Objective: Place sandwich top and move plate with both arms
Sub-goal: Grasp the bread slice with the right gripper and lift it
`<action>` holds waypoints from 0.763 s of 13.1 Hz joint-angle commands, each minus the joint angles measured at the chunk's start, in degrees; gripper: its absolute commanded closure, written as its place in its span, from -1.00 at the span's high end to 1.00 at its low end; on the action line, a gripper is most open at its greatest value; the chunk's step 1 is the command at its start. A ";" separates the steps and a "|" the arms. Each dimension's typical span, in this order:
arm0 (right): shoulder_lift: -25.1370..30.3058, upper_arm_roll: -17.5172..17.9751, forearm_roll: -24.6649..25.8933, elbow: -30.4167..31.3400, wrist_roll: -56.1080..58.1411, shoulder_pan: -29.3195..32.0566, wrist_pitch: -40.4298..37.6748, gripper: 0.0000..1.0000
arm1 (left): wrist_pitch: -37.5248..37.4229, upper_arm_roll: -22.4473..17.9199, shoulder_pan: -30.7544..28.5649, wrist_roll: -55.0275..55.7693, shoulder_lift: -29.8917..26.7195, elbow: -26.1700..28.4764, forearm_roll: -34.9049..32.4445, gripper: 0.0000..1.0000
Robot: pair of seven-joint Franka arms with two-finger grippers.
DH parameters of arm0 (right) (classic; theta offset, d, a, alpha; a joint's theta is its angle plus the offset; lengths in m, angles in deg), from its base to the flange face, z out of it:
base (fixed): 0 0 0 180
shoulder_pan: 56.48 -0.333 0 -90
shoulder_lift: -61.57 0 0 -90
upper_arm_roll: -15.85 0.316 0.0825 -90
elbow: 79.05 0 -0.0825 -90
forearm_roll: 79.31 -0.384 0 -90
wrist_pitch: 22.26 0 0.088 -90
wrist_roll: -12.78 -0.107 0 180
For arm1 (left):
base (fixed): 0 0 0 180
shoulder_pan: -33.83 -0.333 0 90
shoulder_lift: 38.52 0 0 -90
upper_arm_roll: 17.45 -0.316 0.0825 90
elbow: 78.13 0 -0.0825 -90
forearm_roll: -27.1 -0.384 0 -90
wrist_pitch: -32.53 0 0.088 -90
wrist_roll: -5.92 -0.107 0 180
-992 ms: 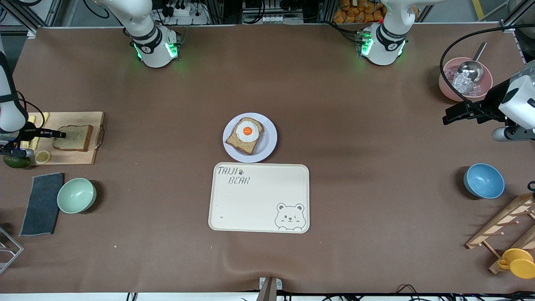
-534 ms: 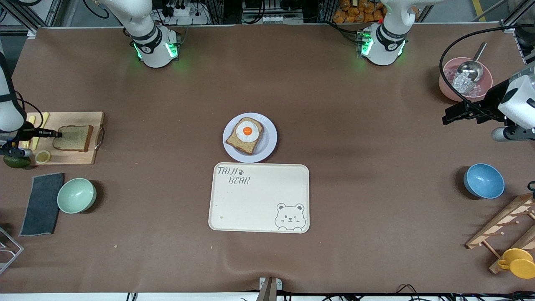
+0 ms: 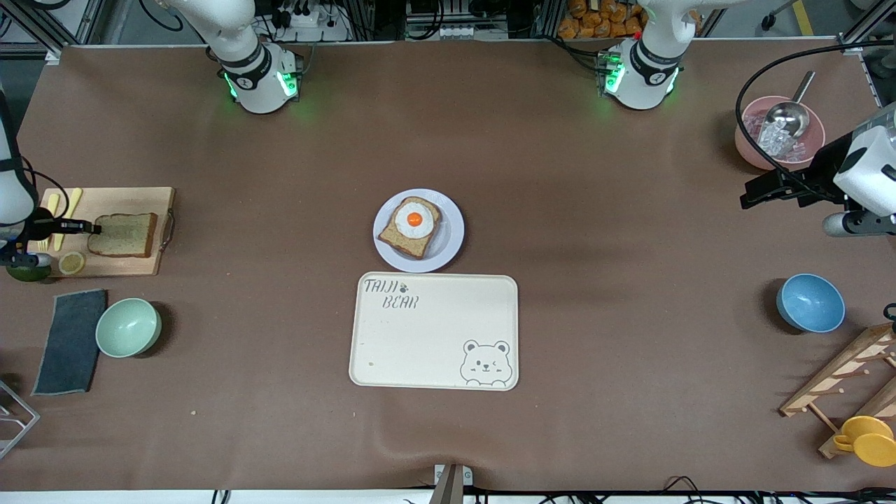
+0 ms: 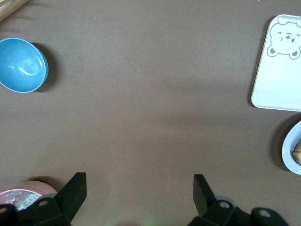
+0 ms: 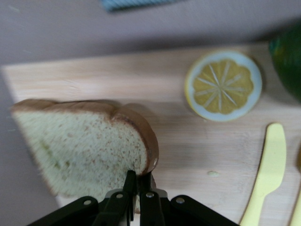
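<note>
Sandwich top [image 3: 124, 234] is lying on a wooden cutting board [image 3: 133, 264] at the right arm's end of the table, with the right gripper [image 3: 91, 226] clenching its crust edge. Left gripper [image 3: 752, 194] is waiting over bare table, fingers spread wide, while the plate [image 3: 448, 238] is sitting mid-table.

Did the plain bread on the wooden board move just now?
Yes. The sandwich top, pinched by the right gripper, has shifted a little on the cutting board.
</note>
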 commanded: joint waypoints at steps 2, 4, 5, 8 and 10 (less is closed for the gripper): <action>0.69 4.70 -0.64 -9.67 0.18 0.48 -12.66 -1.00 | -0.56 0.21 -0.37 -0.52 0.08 -0.56 1.19 1.00; 0.95 7.77 -1.78 -11.09 0.96 0.66 -15.75 -1.00 | -0.47 0.13 -0.37 -0.52 0.08 -0.56 1.19 1.00; 1.30 9.53 -3.35 -11.71 1.14 0.66 -16.98 -1.00 | -0.47 0.13 -0.37 -0.52 0.08 -0.56 1.19 1.00; 1.74 17.51 -3.89 -13.03 2.81 0.66 -19.62 -1.00 | -0.47 0.21 -0.37 -0.52 0.08 -0.56 1.19 1.00; 1.48 24.19 -3.89 -13.03 2.64 0.13 -19.28 -1.00 | -0.47 0.13 -0.46 -0.52 0.08 -0.56 1.89 1.00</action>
